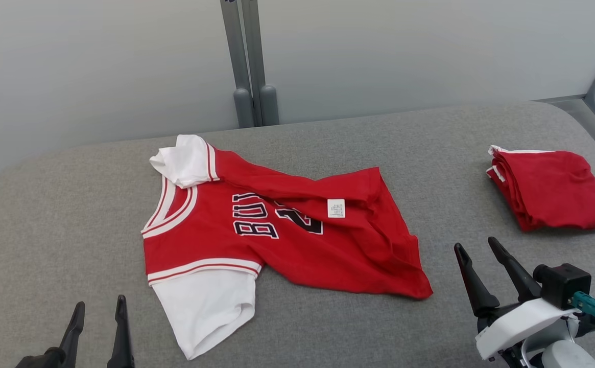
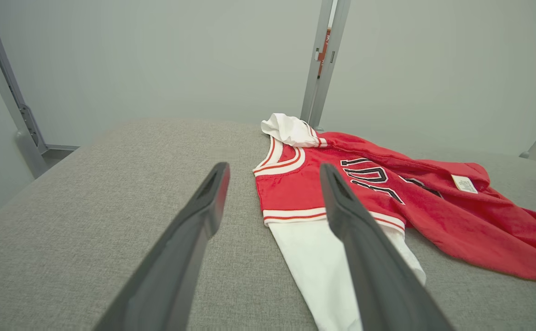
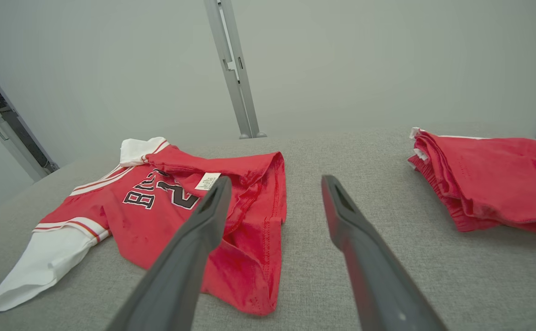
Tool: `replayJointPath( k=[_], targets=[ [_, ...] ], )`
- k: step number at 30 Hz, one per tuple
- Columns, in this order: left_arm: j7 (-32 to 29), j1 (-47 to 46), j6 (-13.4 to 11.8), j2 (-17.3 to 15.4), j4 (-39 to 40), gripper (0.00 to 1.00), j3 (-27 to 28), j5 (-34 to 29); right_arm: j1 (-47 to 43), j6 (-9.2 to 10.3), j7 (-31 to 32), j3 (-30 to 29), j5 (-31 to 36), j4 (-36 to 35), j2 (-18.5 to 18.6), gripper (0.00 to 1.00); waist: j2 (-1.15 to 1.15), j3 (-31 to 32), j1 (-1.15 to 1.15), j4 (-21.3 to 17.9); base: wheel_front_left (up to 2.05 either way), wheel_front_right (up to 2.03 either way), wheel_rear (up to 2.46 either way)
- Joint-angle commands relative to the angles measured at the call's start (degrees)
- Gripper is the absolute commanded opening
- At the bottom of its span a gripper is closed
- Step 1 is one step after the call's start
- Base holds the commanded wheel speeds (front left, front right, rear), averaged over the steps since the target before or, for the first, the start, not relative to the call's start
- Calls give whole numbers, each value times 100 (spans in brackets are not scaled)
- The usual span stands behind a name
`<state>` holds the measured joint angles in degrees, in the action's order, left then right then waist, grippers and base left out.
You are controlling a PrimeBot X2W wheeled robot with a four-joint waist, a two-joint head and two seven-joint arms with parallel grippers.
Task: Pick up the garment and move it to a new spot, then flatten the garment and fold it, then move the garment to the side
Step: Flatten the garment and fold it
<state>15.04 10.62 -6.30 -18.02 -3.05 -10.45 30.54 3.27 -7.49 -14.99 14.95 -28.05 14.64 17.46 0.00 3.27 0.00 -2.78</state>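
Between spread, empty left gripper (image 1: 99,301) and right gripper (image 1: 476,243), likely soft, floppy jersey (image 1: 297,245); best pinched at hem and shoulder.

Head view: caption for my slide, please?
Crumpled red jersey on grey table, folded red clothes at right, left end effector and right end effector open, touching nothing.

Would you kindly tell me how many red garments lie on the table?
2: a jersey rumpled at the middle, and a folded pile at the right, which may hold more.
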Motion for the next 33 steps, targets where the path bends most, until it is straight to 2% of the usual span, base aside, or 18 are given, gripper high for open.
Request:
replayJointPath(
  k=[1,9,13,18,22,27,33],
  targets=[
    [16,38,28,16,-31,100,30,-108,80,0,-22,15,-25,26,36,100,0,-1,0,5,0,0,0],
    [14,-57,137,41,-188,100,3,-87,144,0,-22,65,-172,305,51,100,0,-2,0,57,0,0,0],
    [-247,-119,211,35,-285,100,-113,18,204,0,80,175,-248,507,59,100,0,-5,0,89,0,0,0],
    [-1194,-423,342,92,-688,100,-440,223,380,0,670,320,-489,905,17,100,0,-99,0,172,0,0,0],
    [-1706,-701,415,200,-972,100,-617,384,588,1,1273,416,-679,1223,-86,100,0,-222,0,176,0,0,0],
    [-1979,-1021,504,296,-1305,100,-762,432,815,1,1835,543,-792,1553,-180,100,0,-374,0,204,0,0,0],
    [-2247,-1427,697,461,-1891,100,-928,569,1114,0,1989,515,-809,1766,-376,100,0,-708,0,193,0,0,0]
  ],
)
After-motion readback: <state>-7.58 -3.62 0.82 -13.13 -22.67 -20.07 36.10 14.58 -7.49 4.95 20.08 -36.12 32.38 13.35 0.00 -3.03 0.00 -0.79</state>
